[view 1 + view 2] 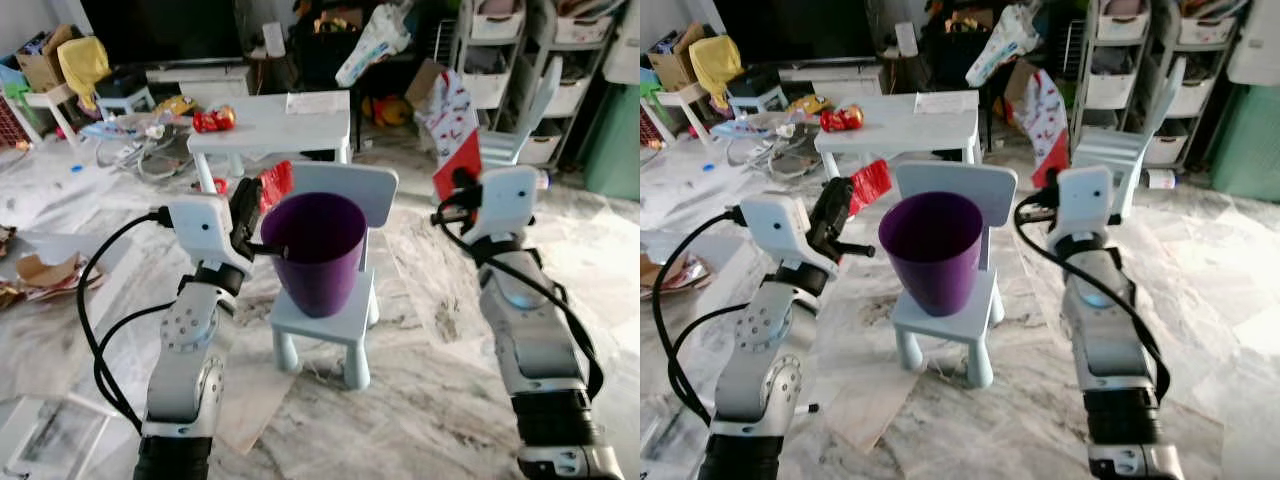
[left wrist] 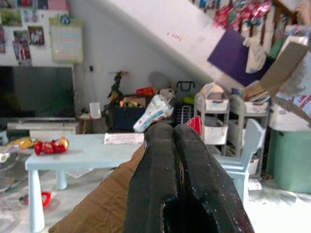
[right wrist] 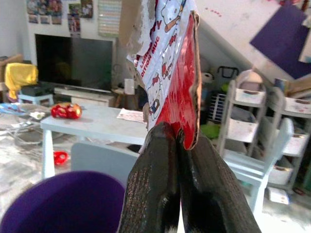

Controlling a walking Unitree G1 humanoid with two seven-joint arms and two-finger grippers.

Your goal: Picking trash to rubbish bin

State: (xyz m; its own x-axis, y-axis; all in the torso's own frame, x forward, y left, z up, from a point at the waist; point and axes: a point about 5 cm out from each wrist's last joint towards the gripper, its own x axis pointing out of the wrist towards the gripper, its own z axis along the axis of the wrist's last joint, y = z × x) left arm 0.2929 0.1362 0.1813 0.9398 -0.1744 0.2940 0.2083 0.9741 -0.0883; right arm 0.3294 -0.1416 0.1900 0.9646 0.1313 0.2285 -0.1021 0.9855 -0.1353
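Your landmark is the purple bin [image 1: 318, 250], standing upright on the seat of a small pale-blue chair [image 1: 335, 330] right in front of you.

R gripper [image 3: 177, 138]: fingers pressed together, clamped on a red-and-white printed carton piece [image 3: 170, 63] w/ torn edges. It sticks up above the fingers. In the head view that carton piece [image 1: 455, 135] is held up to the right of the bin, above rim level, well clear of the rim and not over the opening.

L gripper [image 1: 246, 210]: just left of the bin rim, very near it; can't tell if it touches. Wrist cam shows the fingers [image 2: 160, 160] closed tight. A brown cardboard sheet [image 2: 104, 204] lies under them, but you can't tell whether it's actually gripped. A red scrap [image 1: 277, 185] shows just behind the gripper.

What's around the bin:
- chair backrest rises directly behind it, boxing in the far side
- white low table [image 1: 270, 125] farther behind, w/ a red toy car [image 1: 213, 120] and a paper sheet on top
- second pale chair [image 1: 520, 125] behind and to the right, past the R arm
- shelving racks w/ bins [image 1: 500, 50] at far right, green container beside them
- torn cardboard scraps [image 1: 45, 275] on the marble floor well to the left
- TV [image 2: 36, 92] and clutter along the back wall
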